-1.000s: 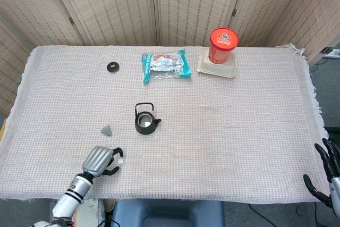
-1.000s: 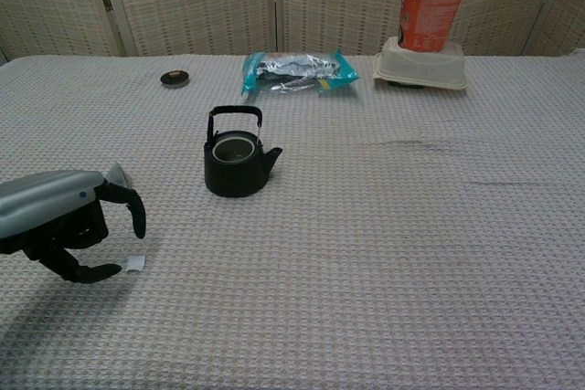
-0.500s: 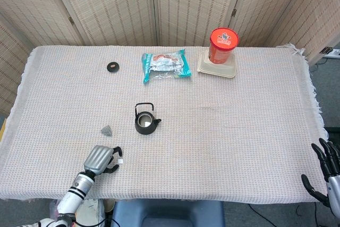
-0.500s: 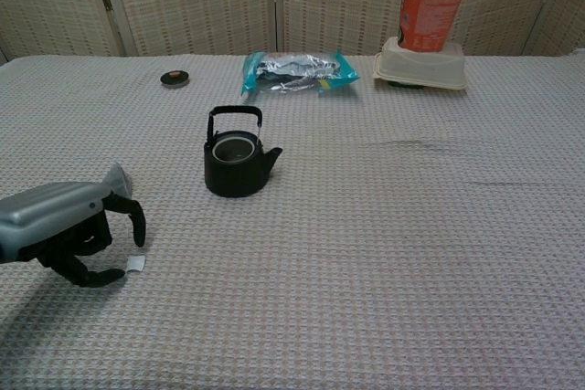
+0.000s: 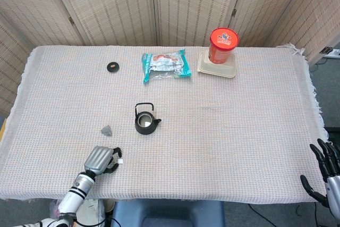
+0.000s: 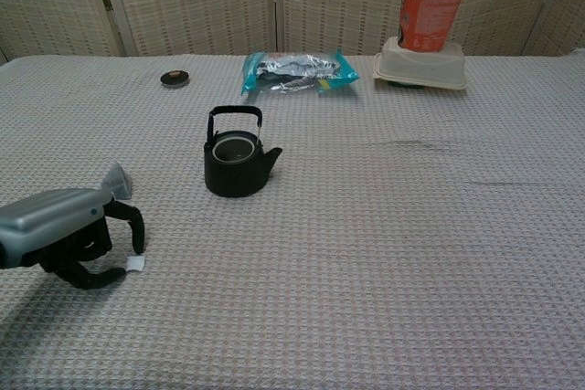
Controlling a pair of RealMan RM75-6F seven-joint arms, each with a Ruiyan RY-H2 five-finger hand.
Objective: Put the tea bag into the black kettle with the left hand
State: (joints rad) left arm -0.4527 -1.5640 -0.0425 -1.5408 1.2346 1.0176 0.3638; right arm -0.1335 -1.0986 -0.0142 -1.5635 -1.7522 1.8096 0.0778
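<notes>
The black kettle [image 5: 145, 122] [image 6: 236, 158] stands lidless and upright in the middle-left of the table. The grey pyramid tea bag [image 5: 107, 130] [image 6: 117, 180] lies on the cloth to the kettle's left. Its small white tag [image 5: 120, 160] [image 6: 135, 264] lies nearer the front edge. My left hand [image 5: 100, 159] [image 6: 69, 239] hovers low just left of the tag, fingers curved downward, with the tag lying between a fingertip and the thumb tip, which are apart. My right hand [image 5: 325, 176] hangs off the table's front right corner with its fingers spread and nothing in it.
The kettle's small black lid [image 5: 112, 67] [image 6: 175, 78] lies at the back left. A teal snack packet [image 5: 166, 65] [image 6: 295, 70] and a red canister [image 5: 222, 45] [image 6: 433, 8] on a beige box [image 5: 216, 67] [image 6: 420, 70] sit along the back.
My left hand has drawn back a little toward the front edge and sunk closer to the cloth. The tea bag and tag have stayed put. The right hand dropped slightly.
</notes>
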